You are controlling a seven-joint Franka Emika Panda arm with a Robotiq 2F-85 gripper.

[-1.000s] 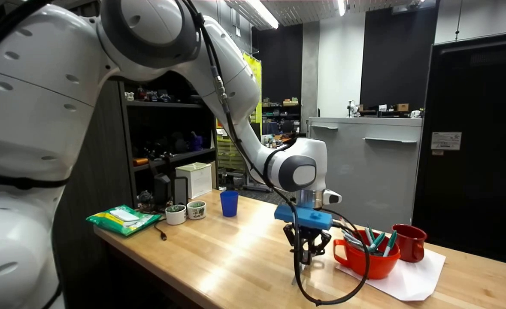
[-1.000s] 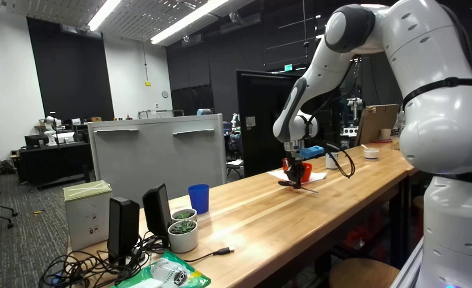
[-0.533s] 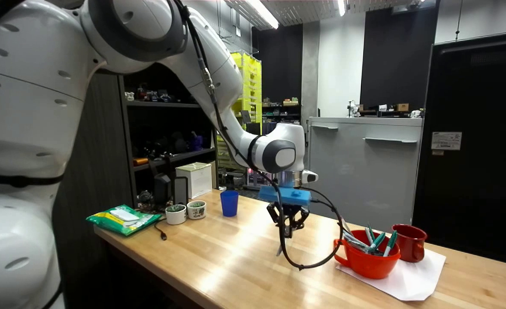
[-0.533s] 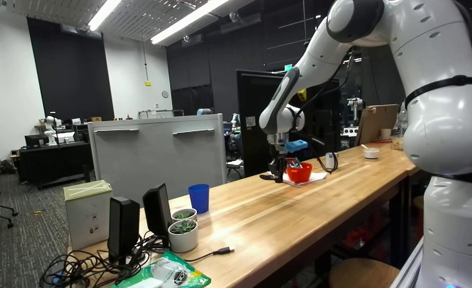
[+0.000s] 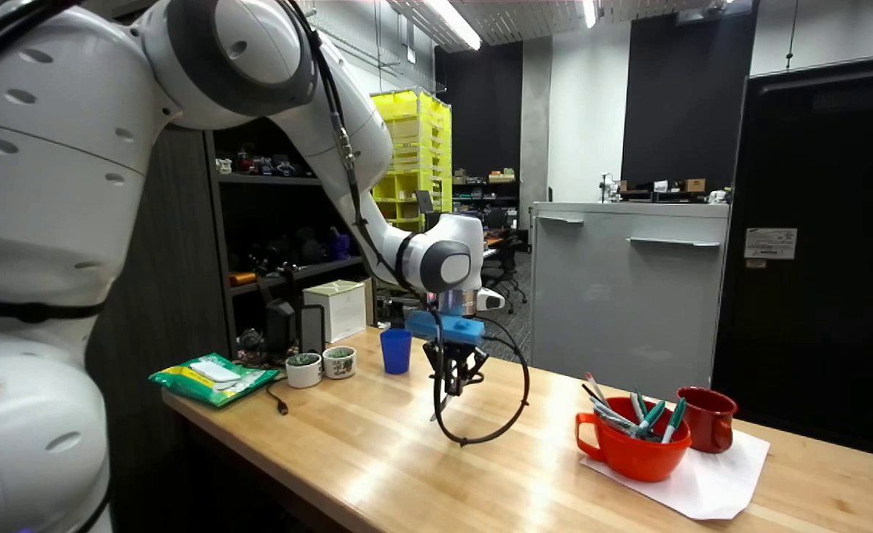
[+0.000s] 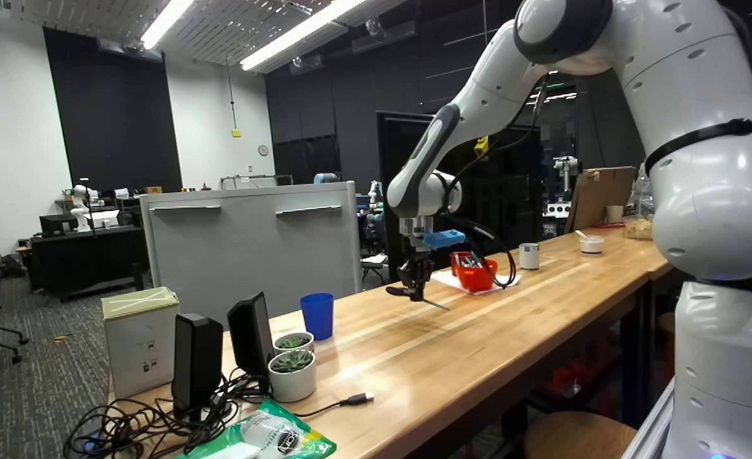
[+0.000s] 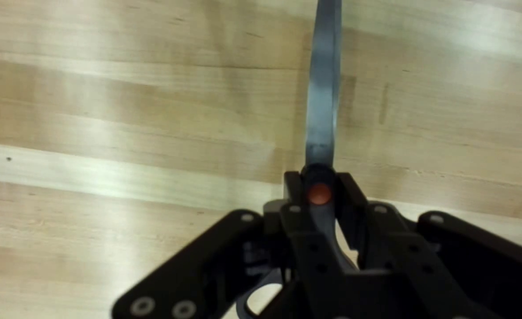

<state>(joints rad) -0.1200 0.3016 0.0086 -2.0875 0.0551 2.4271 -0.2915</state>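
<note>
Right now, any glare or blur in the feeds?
Wrist view: fingers slightly soft, pale sheen on the scissors, whitish reflections on the table. In both exterior views: ceiling lights blown out, bright patches on the table. In an exterior view: shelf interior mostly dark.

White arm (image 5: 95, 148) raised at near left in an exterior view, elbow (image 5: 251, 44) bent high, forearm (image 5: 369, 141) slanting down toward the far right, wrist (image 5: 447, 265) low at its end, gripper (image 7: 320, 188) pointing straight down, black fingers (image 7: 293, 186) close together, clamped in a narrow grip
</note>
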